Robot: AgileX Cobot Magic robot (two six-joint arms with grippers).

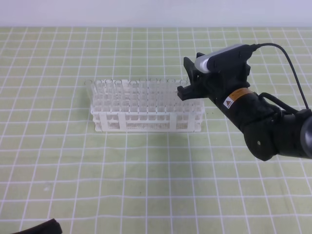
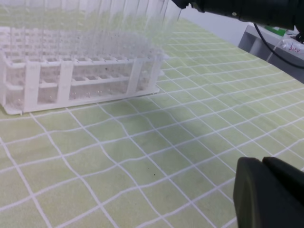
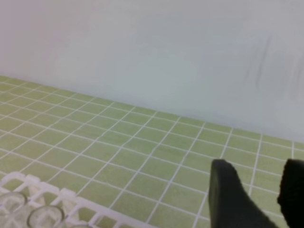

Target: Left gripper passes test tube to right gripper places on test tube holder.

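Hovering right gripper at the rack end, likely for placing | fingers spread, nothing visibly pinched | test tube: indistinguishable among glass beneath gripper | left gripper: cannot tell

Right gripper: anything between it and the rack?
Nothing visible. The right gripper hangs over the right end of the test tube holder, jaws apart with only mat between them in the wrist view. Tubes already fill many holes.
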